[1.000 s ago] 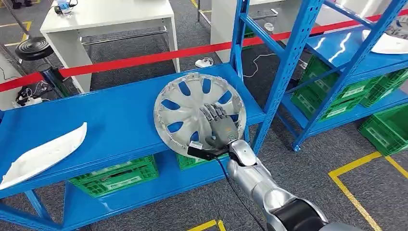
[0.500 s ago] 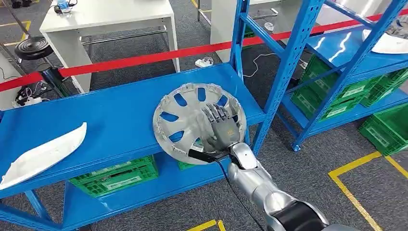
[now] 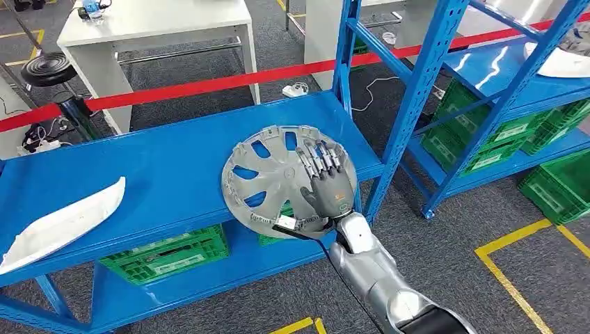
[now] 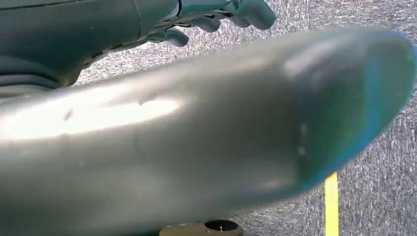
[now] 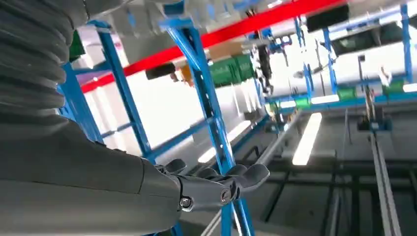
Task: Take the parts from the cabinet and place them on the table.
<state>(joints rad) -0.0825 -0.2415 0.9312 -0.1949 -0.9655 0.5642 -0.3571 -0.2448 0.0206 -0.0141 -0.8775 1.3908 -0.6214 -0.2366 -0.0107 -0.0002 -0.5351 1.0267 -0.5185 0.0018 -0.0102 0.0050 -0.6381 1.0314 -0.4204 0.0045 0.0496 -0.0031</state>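
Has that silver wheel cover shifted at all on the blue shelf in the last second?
Yes. The wheel cover has come down flatter: its near edge now hangs lower past the front lip of the blue shelf, with the right hand lifted off it.

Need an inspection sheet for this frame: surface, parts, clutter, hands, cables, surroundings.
Surface: blue metal shelf.
Job's things: grey plastic wheel cover overhanging the shelf's front edge; white curved plastic panel lying flat.
Clutter: nothing seen.
Hands: right robot hand open above the cover's face; left robot hand holds nothing, fingers open.
Cables: black wrist cable.
Surroundings: green plastic crates, red barrier tape, white table.
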